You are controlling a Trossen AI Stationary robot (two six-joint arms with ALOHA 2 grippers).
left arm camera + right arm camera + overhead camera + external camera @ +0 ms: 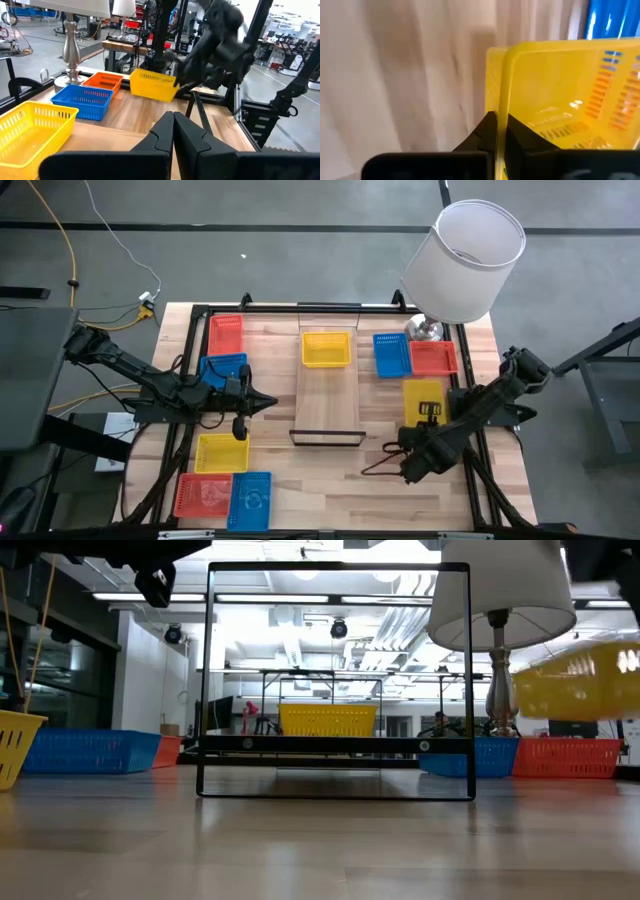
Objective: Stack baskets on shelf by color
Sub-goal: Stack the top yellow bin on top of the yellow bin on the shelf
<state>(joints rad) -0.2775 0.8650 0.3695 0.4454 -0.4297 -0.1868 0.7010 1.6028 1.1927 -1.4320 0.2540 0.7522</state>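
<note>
The right hand pinches the rim of a shallow yellow plastic basket, lifted off the table on the right side, near the blue and red baskets. The narrow light-wood shelf lies at centre with another yellow basket at its far end. To stack well, carry the held basket level over that one, square the rims, then lower straight down. The left hand waits left of the shelf, fingers together, empty.

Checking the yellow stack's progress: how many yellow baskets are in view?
3: one on the shelf at its far end, one on the table's left, one held by the right gripper at the right. None seems hidden.
</note>
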